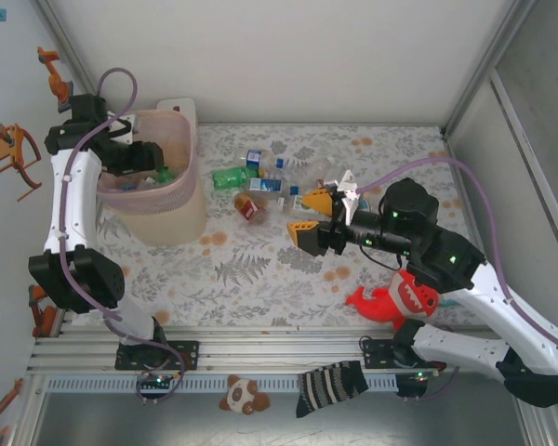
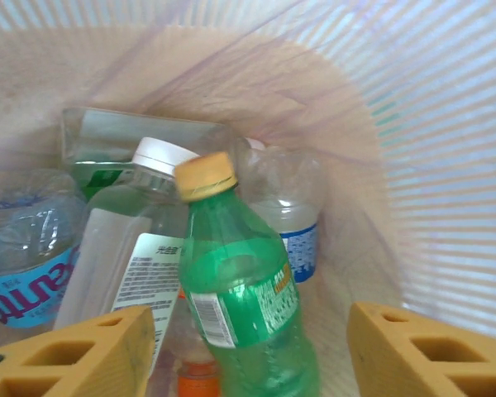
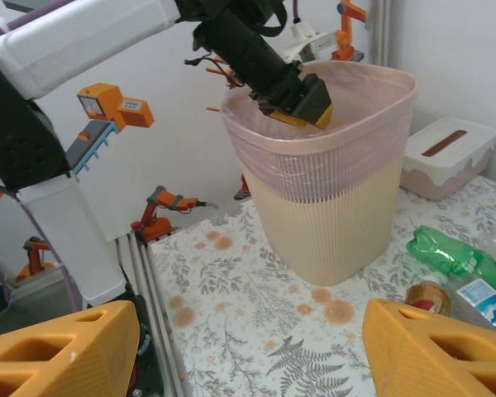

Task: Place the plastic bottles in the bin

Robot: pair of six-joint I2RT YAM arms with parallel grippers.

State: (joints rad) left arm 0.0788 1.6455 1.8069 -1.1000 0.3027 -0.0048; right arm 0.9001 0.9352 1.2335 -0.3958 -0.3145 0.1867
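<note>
Bin (image 3: pixel 335 215) holding several plastic bottles (image 2: pixel 140 265); left claw (image 2: pixel 252 351) released above a green bottle (image 2: pixel 240 281); right claw (image 3: pixel 248 351) likewise released and empty over the floral worktop (image 3: pixel 231 318).

1. The bin (image 1: pixel 172 223) stands on the table (image 1: pixel 260 279) at its 10 o'clock, with the box (image 1: pixel 177 108) just behind it at 12.
2. Several bottles (image 2: pixel 248 306) lie inside the bin.
3. Loose bottles (image 1: pixel 265 183) lie at the bin's 3 o'clock.
4. The plush toy (image 1: pixel 395 302) lies at their 5 o'clock.
</note>
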